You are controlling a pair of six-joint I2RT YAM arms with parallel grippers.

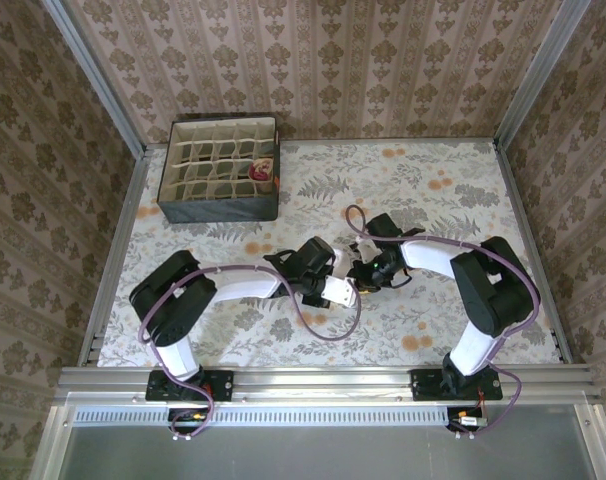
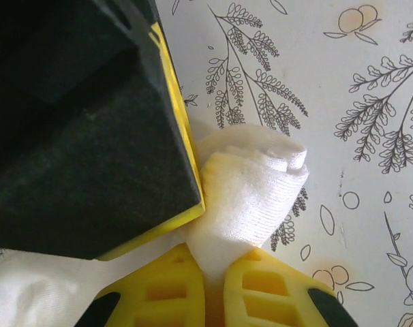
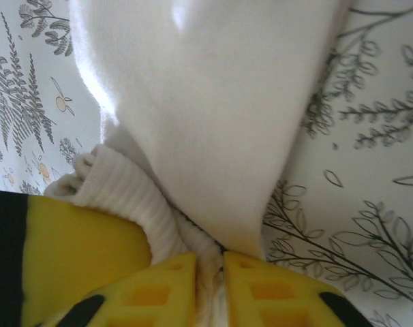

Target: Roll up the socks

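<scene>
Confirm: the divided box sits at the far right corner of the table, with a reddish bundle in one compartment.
No: top external shows the divided box at the far left corner of the table. The reddish bundle sits in one compartment.

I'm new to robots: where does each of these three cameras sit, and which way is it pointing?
Top external: high behind the robot, looking down on the table; the left arm, right arm and their bases show.
Left wrist: on the left arm, facing down past the left gripper, shut on the cream sock.
Right wrist: on the right arm, facing down past the right gripper, pinching the same sock.
Both wrist views share that cream sock.
</scene>
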